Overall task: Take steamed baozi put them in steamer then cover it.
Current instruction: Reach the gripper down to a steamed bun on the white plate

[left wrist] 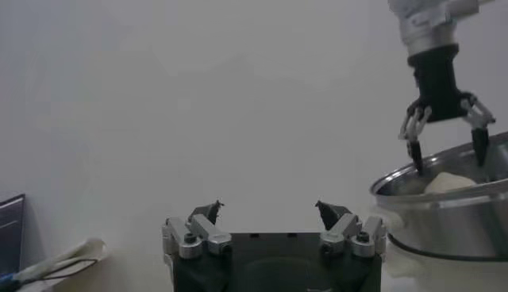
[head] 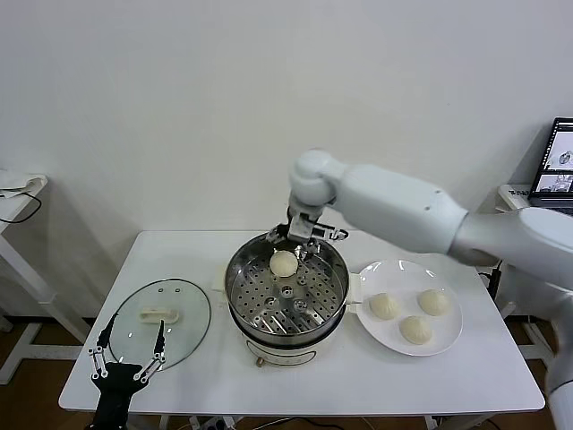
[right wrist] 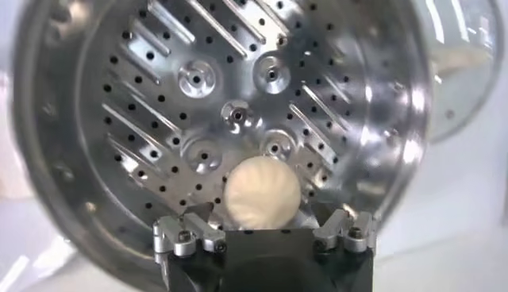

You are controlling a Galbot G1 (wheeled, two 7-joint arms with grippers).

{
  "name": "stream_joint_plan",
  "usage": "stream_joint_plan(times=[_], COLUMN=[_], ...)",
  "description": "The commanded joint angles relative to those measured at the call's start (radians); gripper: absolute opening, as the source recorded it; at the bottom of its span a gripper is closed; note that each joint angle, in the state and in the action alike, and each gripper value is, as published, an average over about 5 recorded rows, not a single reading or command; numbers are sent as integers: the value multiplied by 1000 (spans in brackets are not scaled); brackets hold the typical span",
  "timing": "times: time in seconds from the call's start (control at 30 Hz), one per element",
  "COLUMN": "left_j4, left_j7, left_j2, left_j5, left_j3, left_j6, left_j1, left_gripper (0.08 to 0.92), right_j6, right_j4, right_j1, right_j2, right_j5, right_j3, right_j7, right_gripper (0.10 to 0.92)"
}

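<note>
The steamer [head: 240, 288] stands mid-table, a shiny steel pot with a perforated tray. One steamed baozi [head: 283, 262] lies on the far side of that tray, free of any grip; it also shows in the right wrist view as the baozi [right wrist: 262, 192]. My right gripper [head: 300, 246] hovers open just above it, fingers spread either side. Three more baozi [head: 385, 306] [head: 433, 302] [head: 415, 329] sit on a white plate [head: 449, 339] to the right. The cover [head: 183, 300], a glass lid, lies flat on the left. My left gripper [head: 138, 320] waits open near the front left edge, holding nothing.
The white table [head: 179, 260] ends close to my left gripper at the front. A small side table [head: 18, 193] with a cable stands at far left. A laptop screen [head: 560, 161] sits at far right. In the left wrist view the steamer [left wrist: 444, 218] rises at the right.
</note>
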State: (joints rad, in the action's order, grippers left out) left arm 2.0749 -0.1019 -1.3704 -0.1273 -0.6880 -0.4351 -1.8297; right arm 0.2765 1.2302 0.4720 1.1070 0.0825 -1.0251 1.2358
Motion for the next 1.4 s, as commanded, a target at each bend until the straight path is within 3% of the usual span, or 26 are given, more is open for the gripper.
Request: stream_joint_plan(times=[0.03, 0.37, 1.4], left_j4=[0, 5, -24], left_j7=[-3, -25, -36], left_j2=[2, 2, -19], left_j5=[-2, -4, -2], left_j3=[2, 10, -2], left_j6=[1, 15, 17], left_j1=[0, 3, -3], left_gripper=[823, 823, 823], right_j6=[-302, -365, -398], right_j4=[-3, -121, -212], right_j1=[110, 3, -340], right_j2=[-202, -356, -255], right_j5=[-328, -380, -261], right_j3=[-3, -218, -110], right_j7=[33, -37, -178], right_gripper=[823, 823, 823])
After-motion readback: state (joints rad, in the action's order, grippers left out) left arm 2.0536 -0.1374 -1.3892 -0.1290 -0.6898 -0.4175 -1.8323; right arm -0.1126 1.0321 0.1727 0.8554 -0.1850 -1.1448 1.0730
